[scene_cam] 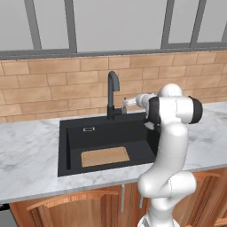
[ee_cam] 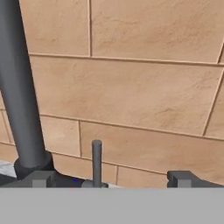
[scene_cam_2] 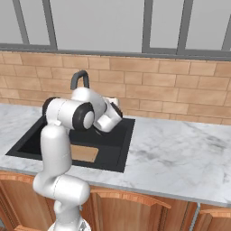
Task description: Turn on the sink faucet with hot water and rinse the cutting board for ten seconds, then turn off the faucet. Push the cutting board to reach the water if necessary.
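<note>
Marble countertop (scene_cam: 26, 150) runs beneath a tan brick backsplash (scene_cam: 53, 80) and a row of windows (scene_cam: 115, 22), with wooden cabinet doors (scene_cam: 66, 208) below. Set into the counter is the sink (scene_cam: 73, 137), a matte black basin with a small metal overflow slot (scene_cam: 88, 129) on its back wall. On the basin floor, toward the front edge, the cutting board (scene_cam: 105, 156) lies flat. It sits forward of the spout's mouth, so it looks as if it may need a push backward to catch any stream; that is a guess from the angle.

Behind the basin's rear rim rises the faucet (scene_cam: 112, 95), its gooseneck curving forward over the sink. No water falls from it, so the rinse has not begun and the first step of the task is not yet done.

The white arm reaches over the right part of the sink and brings the gripper (scene_cam: 126, 103) up just beside the faucet base, on its right. From the hand view the reason is plain: the camera looks at the brick wall, the faucet column (ee_cam: 19, 100) stands at the left, and the thin upright lever (ee_cam: 96, 162) rises between the two dark fingertips (ee_cam: 186, 178). The jaws are spread wide and grasp nothing; they straddle the lever without visibly touching it. Such a stance suits nudging the lever sideways rather than pinching it. Which direction gives hot water cannot be told from these views.
</note>
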